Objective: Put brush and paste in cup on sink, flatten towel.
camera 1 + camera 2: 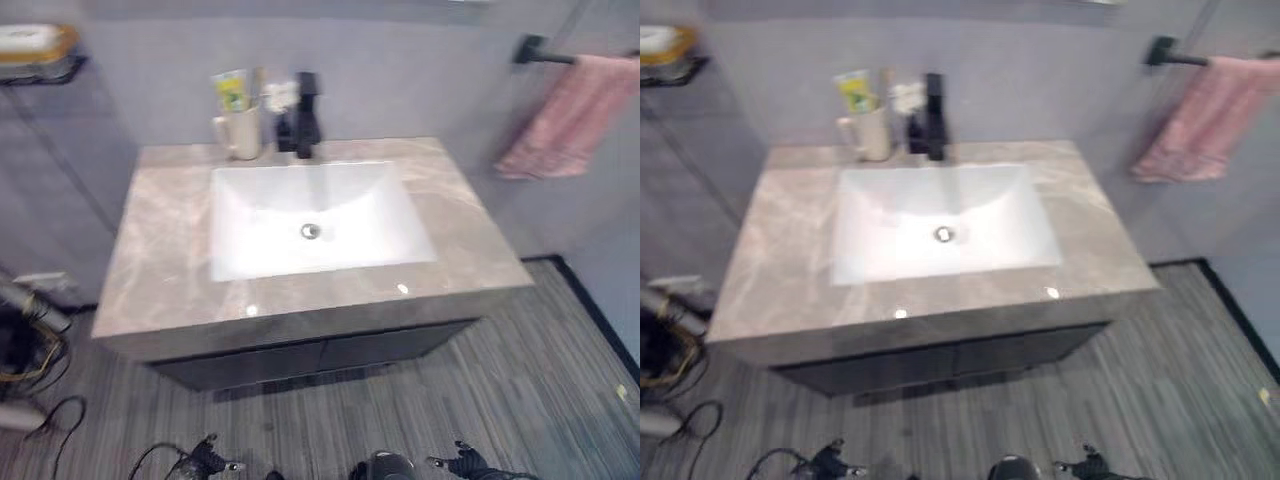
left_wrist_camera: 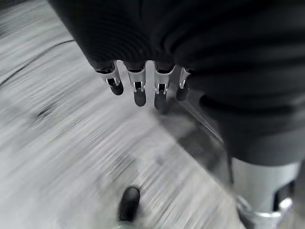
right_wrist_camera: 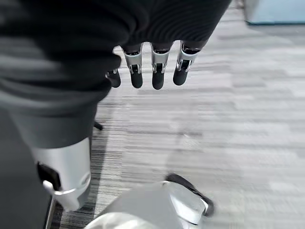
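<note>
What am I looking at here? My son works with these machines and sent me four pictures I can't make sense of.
A two-legged humanoid robot stands before a bathroom sink. Two pictures come from the camera eyes on its head, looking down. They show a marble-look counter, a black tap and a cream cup already holding a toothpaste tube and what looks like a toothbrush. A pink towel hangs bunched on a wall rail. The other two come from cameras on its wrists. Each looks past a dark cover and silver fingers at the grey floor. The left robot hand and right robot hand both hang relaxed, holding nothing.
</note>
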### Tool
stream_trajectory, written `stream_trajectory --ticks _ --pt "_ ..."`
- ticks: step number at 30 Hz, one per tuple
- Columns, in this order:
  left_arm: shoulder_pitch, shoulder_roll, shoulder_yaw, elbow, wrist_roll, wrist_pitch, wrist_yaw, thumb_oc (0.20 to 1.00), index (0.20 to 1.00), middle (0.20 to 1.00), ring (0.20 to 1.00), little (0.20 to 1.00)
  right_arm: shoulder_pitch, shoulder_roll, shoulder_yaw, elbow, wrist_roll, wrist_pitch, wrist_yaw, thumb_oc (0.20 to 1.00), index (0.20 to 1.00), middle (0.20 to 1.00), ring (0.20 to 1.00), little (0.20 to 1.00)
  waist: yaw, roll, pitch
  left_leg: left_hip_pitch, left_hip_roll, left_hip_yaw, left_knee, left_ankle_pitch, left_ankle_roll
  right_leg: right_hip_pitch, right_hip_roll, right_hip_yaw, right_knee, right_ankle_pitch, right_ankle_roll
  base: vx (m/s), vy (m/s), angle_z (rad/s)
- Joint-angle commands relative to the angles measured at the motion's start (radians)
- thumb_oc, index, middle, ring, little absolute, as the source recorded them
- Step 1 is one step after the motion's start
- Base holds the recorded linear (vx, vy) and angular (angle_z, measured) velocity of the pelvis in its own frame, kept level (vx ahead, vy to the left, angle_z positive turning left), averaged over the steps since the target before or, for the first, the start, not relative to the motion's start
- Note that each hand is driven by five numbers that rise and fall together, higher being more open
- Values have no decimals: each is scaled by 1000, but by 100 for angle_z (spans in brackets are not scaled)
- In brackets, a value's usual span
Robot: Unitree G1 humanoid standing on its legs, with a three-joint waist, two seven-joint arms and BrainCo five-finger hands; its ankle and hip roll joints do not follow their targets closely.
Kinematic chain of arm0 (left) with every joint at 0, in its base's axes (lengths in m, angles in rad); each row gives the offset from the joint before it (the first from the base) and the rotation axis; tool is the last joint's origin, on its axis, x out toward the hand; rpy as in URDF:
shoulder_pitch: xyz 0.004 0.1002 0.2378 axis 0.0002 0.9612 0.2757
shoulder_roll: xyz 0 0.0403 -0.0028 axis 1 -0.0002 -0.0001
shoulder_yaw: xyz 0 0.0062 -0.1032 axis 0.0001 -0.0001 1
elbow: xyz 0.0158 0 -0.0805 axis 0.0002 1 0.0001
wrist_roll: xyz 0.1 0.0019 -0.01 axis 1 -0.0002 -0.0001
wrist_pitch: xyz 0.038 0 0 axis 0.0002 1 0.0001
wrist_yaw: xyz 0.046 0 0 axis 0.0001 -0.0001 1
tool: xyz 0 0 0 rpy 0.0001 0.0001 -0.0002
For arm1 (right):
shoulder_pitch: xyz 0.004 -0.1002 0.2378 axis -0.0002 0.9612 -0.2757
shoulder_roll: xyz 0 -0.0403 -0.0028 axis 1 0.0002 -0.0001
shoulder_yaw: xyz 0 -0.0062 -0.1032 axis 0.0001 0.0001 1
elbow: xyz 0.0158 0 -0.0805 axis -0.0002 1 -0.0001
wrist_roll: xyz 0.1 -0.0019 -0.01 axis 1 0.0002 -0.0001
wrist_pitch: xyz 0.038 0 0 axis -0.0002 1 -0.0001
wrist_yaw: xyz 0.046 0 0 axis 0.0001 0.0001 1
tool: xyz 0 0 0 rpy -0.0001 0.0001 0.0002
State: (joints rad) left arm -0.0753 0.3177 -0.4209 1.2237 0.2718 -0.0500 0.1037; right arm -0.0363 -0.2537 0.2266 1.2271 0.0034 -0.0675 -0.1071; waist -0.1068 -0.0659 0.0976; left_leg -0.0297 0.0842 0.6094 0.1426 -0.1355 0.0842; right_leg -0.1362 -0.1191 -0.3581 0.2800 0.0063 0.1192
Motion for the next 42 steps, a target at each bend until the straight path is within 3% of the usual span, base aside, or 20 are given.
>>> stream_trajectory --ticks 1,2,3,7,8,13,15,16,17,20,21,22,24,25,27,30,34,38,41,42 --pt "-16 5 28 -68 72 -13 26 1000 1000 1000 1000 1000 18 -49 10 66 -12 14 -20 1000 1000 1000 1000 1000 29 11 -15 -4 -63 78 -168 81 -24 113 -107 -190 60 -5 57 -173 -77 -203" --pt "-19 6 40 -83 52 -18 41 1000 1000 1000 1000 1000 14 -48 13 71 -20 15 -25 1000 1000 1000 1000 1000 47 16 -10 -5 -45 112 -150 76 -23 111 -111 -250 50 -13 44 -151 -112 -274" --pt "-27 4 43 -106 27 -21 43 1000 1000 1000 1000 1000 13 -49 13 73 -25 14 -28 1000 1000 1000 1000 1000 46 19 0 -9 -32 125 -127 71 -26 96 -101 -246 41 -25 37 -110 -136 -255" --pt "-63 -2 47 -73 25 -22 46 1000 1000 1000 1000 1000 13 -62 4 73 -19 14 -29 1000 1000 1000 1000 1000 21 20 6 -32 10 191 -70 74 -39 90 -57 -184 -31 -66 4 -93 -153 -107" --pt "-90 -2 -2 -55 110 -17 49 1000 1000 1000 1000 1000 13 -69 9 70 -19 10 -33 1000 1000 1000 1000 1000 0 21 9 -50 37 222 -45 93 -58 96 -18 -132 -97 -89 -17 -71 -139 -81" --pt "-128 -6 -57 -39 197 -11 49 1000 1000 1000 1000 1000 31 -97 -2 83 -10 -1 -39 1000 1000 1000 1000 1000 -28 30 17 -73 79 208 -29 140 -110 125 52 -21 -228 -71 -34 -82 -158 -74" --pt "-142 -20 -38 -35 154 -13 63 1000 1000 1000 1000 1000 19 -109 1 90 -12 -5 -39 1000 1000 1000 1000 1000 2 28 35 -123 66 51 -36 172 -143 131 75 41 -265 -60 -36 -43 -146 -56" --pt "-145 -21 -38 -33 154 -14 64 1000 1000 1000 1000 1000 17 -109 0 90 -13 -5 -38 1000 1000 1000 1000 1000 0 29 36 -126 66 49 -36 176 -143 131 76 38 -268 -58 -37 -11 -114 -95" --pt "-148 -24 -34 -27 141 -13 69 1000 1000 1000 1000 1000 7 -115 1 89 -10 -7 -40 1000 1000 1000 1000 1000 12 24 43 -143 53 -35 -28 176 -147 132 80 67 -268 -53 -40 6 -81 -89" --pt "-143 -44 -41 -6 129 -18 73 1000 1000 1000 1000 1000 -20 -126 0 92 1 -13 -47 1000 1000 1000 1000 1000 16 26 50 -154 25 -188 -1 145 -144 130 93 145 -272 -39 -40 35 -75 -76" --pt "-144 -44 -41 -6 129 -18 73 1000 1000 1000 1000 1000 -20 -126 0 93 1 -13 -47 1000 1000 1000 1000 1000 17 26 51 -153 25 -187 1 143 -144 131 94 145 -272 -39 -40 -21 -72 -94" --pt "-131 -49 -32 9 115 -19 74 1000 1000 1000 1000 1000 -47 -131 20 77 -6 -23 -49 1000 1000 1000 1000 1000 29 24 60 -167 2 -285 43 137 -127 105 108 218 -263 -15 -53 -29 -76 -87" --pt "-118 -65 28 26 -1 -24 69 1000 1000 1000 1000 1000 -72 -139 53 53 -20 -34 -44 1000 1000 1000 1000 1000 55 24 69 -178 -38 -416 96 105 -119 96 126 297 -257 -7 -55 14 -62 -170" --pt "-118 -65 28 26 -2 -24 69 1000 1000 1000 1000 1000 -73 -139 53 53 -19 -34 -44 1000 1000 1000 1000 1000 54 24 67 -180 -38 -416 93 109 -119 93 126 297 -257 -6 -56 46 -19 -157" --pt "-114 -73 106 33 -148 -28 67 1000 1000 1000 1000 1000 -74 -128 63 -2 4 -44 -39 1000 1000 1000 1000 1000 66 26 72 -190 -66 -477 114 103 -117 93 136 340 -249 -6 -62 42 -4 -79" --pt "-128 -67 123 -8 -178 -36 77 1000 1000 1000 1000 1000 -53 -149 71 -174 13 -50 -45 1000 1000 1000 1000 1000 57 28 86 -198 -86 -485 116 104 -112 91 148 390 -236 -6 -64 33 41 -83" --pt "-161 -56 74 -105 -151 -45 107 1000 1000 1000 1000 1000 -13 -182 69 -320 -4 -50 -62 1000 1000 1000 1000 1000 16 57 103 -139 -92 -416 12 104 -99 41 138 441 -231 10 -35 -23 153 -86" --pt "-155 -40 54 -131 -138 -44 101 1000 1000 1000 1000 1000 -8 -167 65 -276 -13 -42 -62 1000 1000 1000 1000 1000 20 66 107 -113 -87 -373 -55 116 -90 3 139 421 -178 -2 -25 22 128 -51" --pt "-135 -30 65 -99 -125 -37 93 1000 1000 1000 1000 1000 -24 -137 69 -193 -36 -29 -60 1000 1000 1000 1000 1000 49 63 106 -91 -58 -309 -86 123 -94 -29 55 207 -148 2 -5 -5 -5 -90" --pt "-130 -31 67 -89 -125 -37 92 1000 1000 1000 1000 1000 -28 -132 69 -167 -41 -26 -58 1000 1000 1000 1000 1000 47 65 107 -83 -53 -304 -87 123 -96 -39 43 201 -145 7 -1 42 -37 -114"
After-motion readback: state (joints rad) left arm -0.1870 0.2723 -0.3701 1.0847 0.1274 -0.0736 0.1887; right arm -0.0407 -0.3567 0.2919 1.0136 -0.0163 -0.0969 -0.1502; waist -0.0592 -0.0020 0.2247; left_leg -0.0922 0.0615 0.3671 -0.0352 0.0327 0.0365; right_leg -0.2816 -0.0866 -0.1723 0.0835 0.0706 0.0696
